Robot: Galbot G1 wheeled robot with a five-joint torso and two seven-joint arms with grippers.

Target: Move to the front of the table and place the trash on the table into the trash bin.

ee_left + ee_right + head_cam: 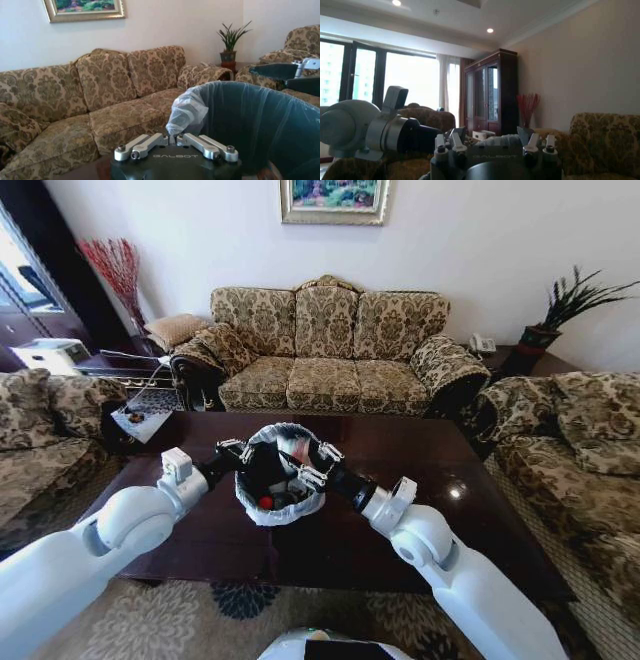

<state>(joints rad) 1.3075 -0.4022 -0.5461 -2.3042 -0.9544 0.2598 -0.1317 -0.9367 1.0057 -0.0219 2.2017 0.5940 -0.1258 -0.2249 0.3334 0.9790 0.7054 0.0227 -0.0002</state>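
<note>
Both arms reach in from the near edge. Left gripper point(232, 452) jaws pinch the white-bagged round bin's pale rim point(187, 108), steadying it mid-desk point(400, 530). Right gripper point(318, 465) over the bin's mouth: jaws opening. Red wrapper point(266, 502) lies inside.

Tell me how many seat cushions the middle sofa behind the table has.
3. On the sofa behind the table, one seat cushion lies at the left, one in the middle, one at the right. None seems hidden.
</note>
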